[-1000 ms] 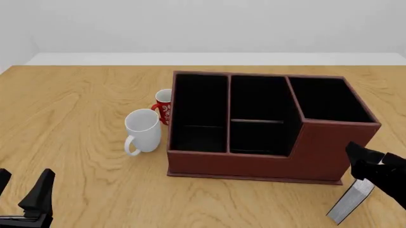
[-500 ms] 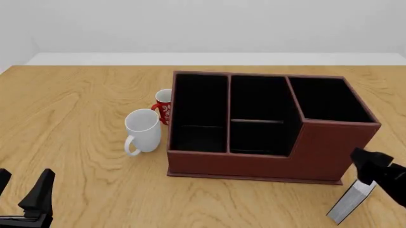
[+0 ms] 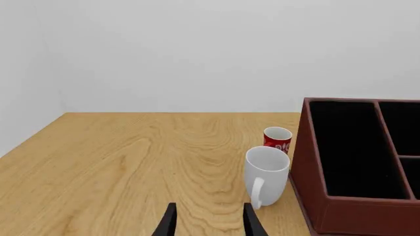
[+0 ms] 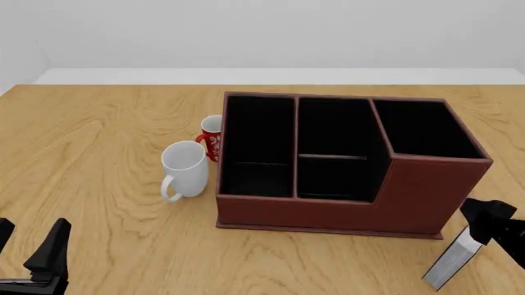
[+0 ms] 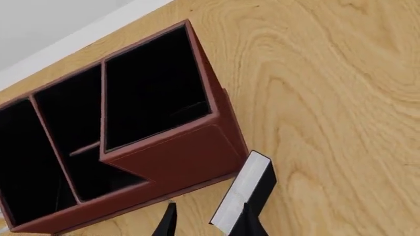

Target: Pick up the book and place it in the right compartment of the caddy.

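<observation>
1. Book [image 4: 456, 263] stands on edge on the surface, just beside the caddy's [image 4: 328, 212] right front corner.
2. Right tool [image 5: 206, 221] straddles it, fingers parted, not gripping.
3. Likely stiff, thin, light: pinch across both covers.

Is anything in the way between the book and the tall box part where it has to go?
Only the caddy's own raised front wall. The book stands on the table in front of the right compartment, with the right end effector at it. It must be lifted over that wall. The white mug and red mug stand beyond the caddy's other end.
</observation>
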